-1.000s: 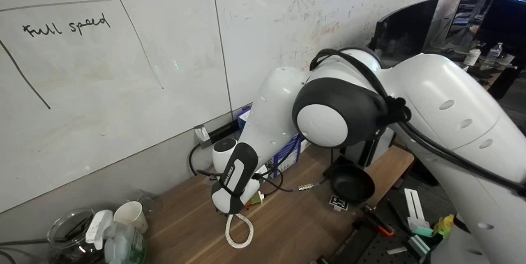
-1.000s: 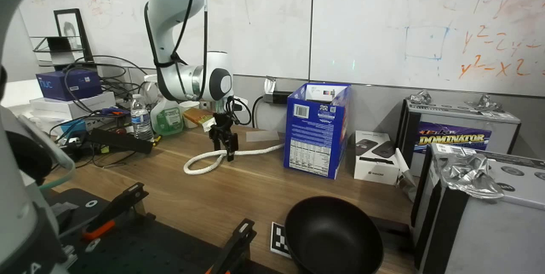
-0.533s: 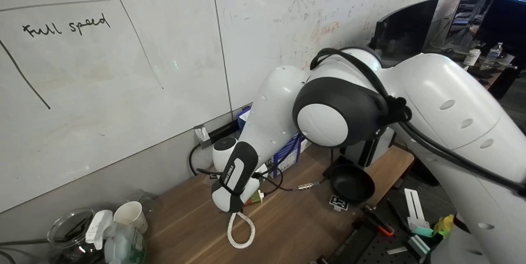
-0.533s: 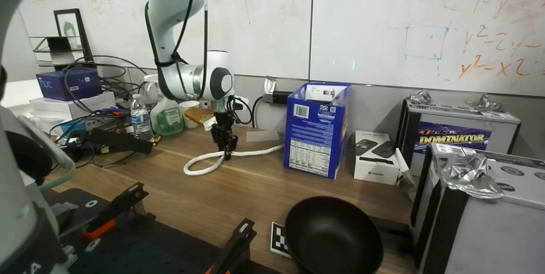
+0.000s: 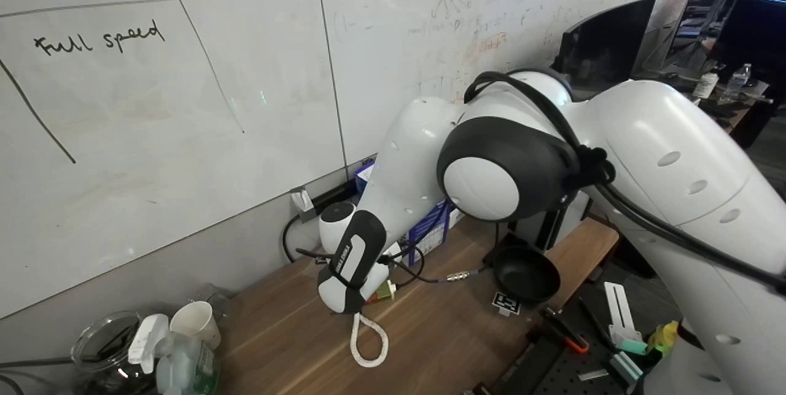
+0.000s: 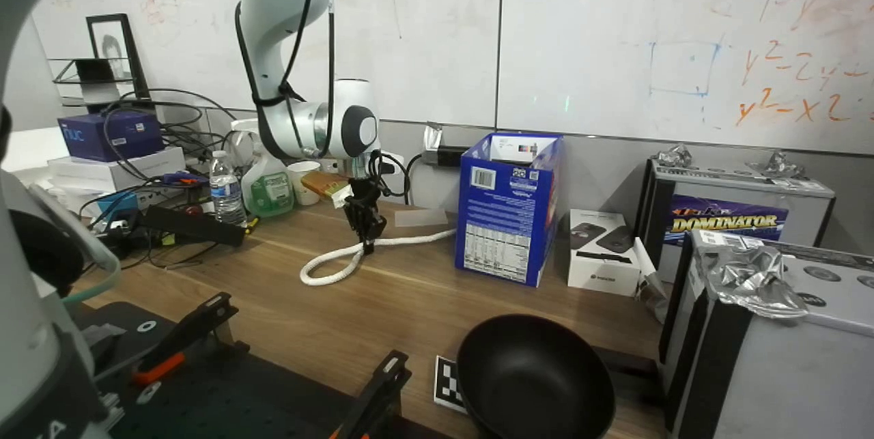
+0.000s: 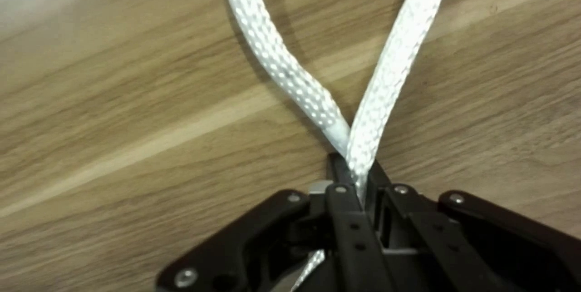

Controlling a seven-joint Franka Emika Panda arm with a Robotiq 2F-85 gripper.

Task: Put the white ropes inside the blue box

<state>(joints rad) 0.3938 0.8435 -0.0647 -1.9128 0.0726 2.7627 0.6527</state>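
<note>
The white rope (image 7: 281, 65) lies in a loop on the wooden table, and its two strands meet between the fingers in the wrist view. My gripper (image 7: 358, 176) is shut on it there. In an exterior view the gripper (image 6: 367, 242) holds the rope low, near the table top. From it the loop (image 6: 328, 280) spreads to one side, while a straighter length (image 6: 416, 239) runs off behind the blue box (image 6: 498, 214), where its end is hidden. That box stands upright with its top open. In an exterior view my arm partly covers the blue box (image 5: 433, 229); the rope loop (image 5: 368, 363) shows below the hand.
A black pan (image 6: 536, 371) sits nearer the camera than the box. Beside the box are a white carton (image 6: 601, 251) and grey units (image 6: 771, 350). A spray bottle (image 6: 272, 186) and a water bottle (image 6: 225, 190) stand behind the arm, against the whiteboard wall side.
The jaws have come together on the rope. Since then, gripper and loop have shifted slightly, toward the blue box in an exterior view. The box has not moved.
</note>
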